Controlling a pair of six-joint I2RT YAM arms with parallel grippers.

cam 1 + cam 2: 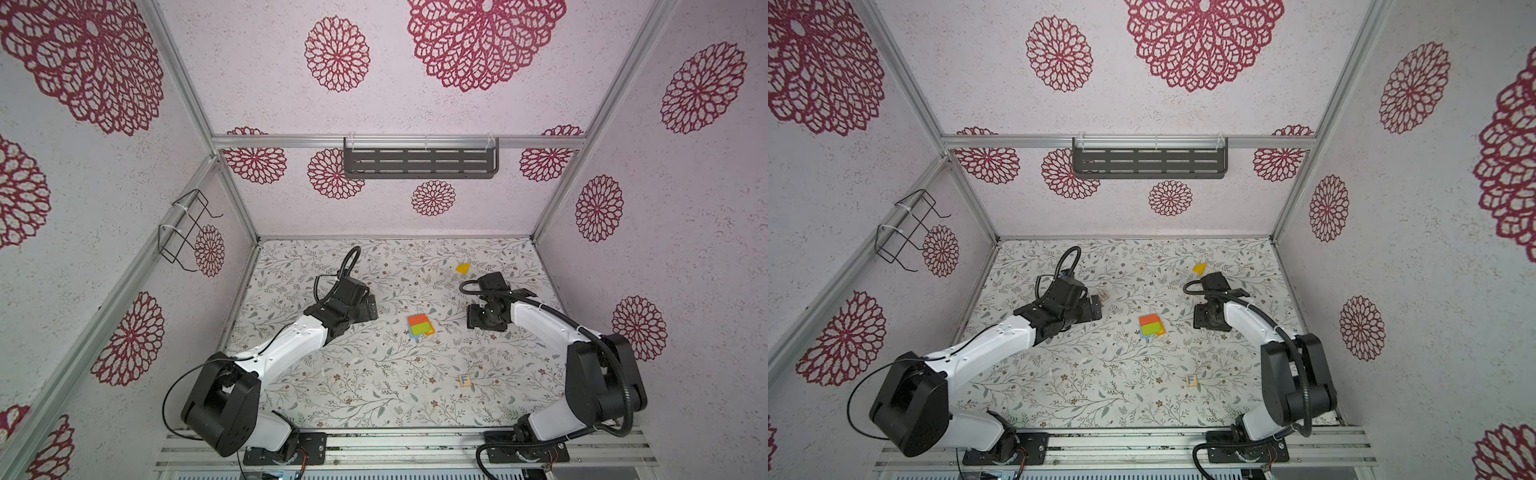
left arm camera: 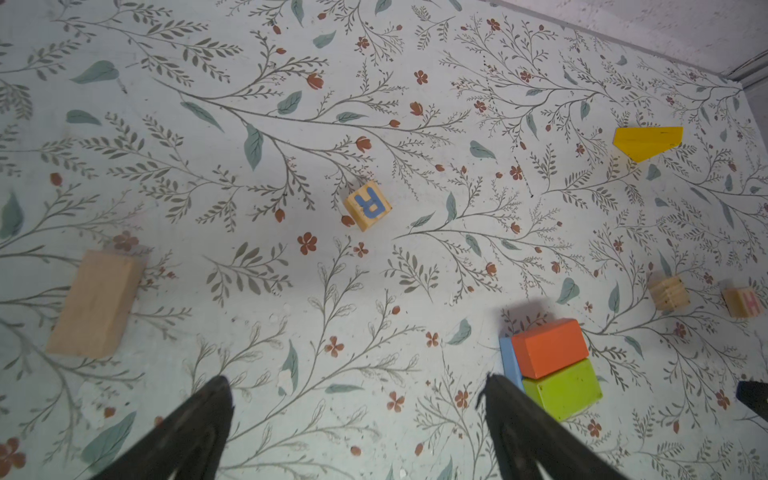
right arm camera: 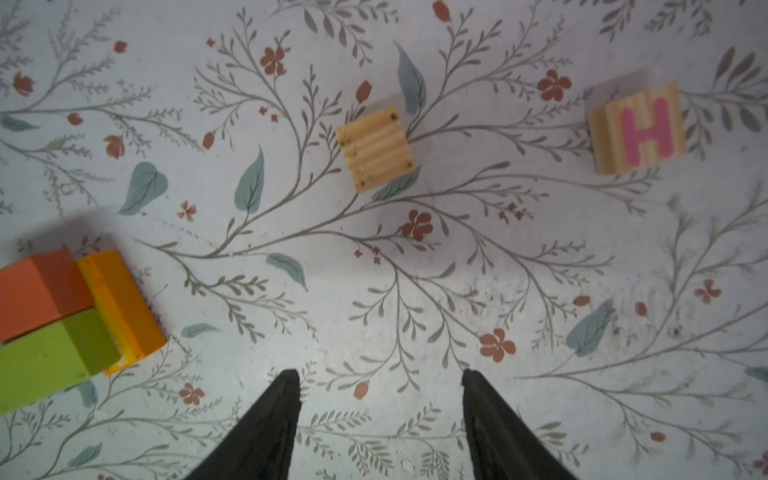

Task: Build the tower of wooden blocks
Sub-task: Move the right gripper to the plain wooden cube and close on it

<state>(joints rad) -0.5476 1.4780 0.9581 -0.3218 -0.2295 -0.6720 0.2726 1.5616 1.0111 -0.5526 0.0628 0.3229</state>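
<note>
The tower (image 1: 420, 325) (image 1: 1152, 325) stands mid-table as a low stack. A red block (image 2: 548, 347) and a lime-green block (image 2: 563, 388) lie side by side on top, over a blue piece (image 2: 509, 361) and an orange piece (image 3: 120, 307). My left gripper (image 2: 356, 380) is open and empty, and its one finger hides part of the blue piece's edge. My right gripper (image 3: 379, 372) hangs open over bare table, apart from the stack. Loose wood blocks lie around: a yellow wedge (image 1: 463, 268) (image 2: 646, 141), a tan block (image 2: 95, 303), an R cube (image 2: 368, 205), a plain cube (image 3: 376, 149), an H cube (image 3: 638, 129).
An F cube (image 1: 464, 380) (image 1: 1191, 380) sits near the front right of the table. A dark slotted shelf (image 1: 420, 160) hangs on the back wall and a wire rack (image 1: 187, 228) on the left wall. Both arm bases stand at the front rail.
</note>
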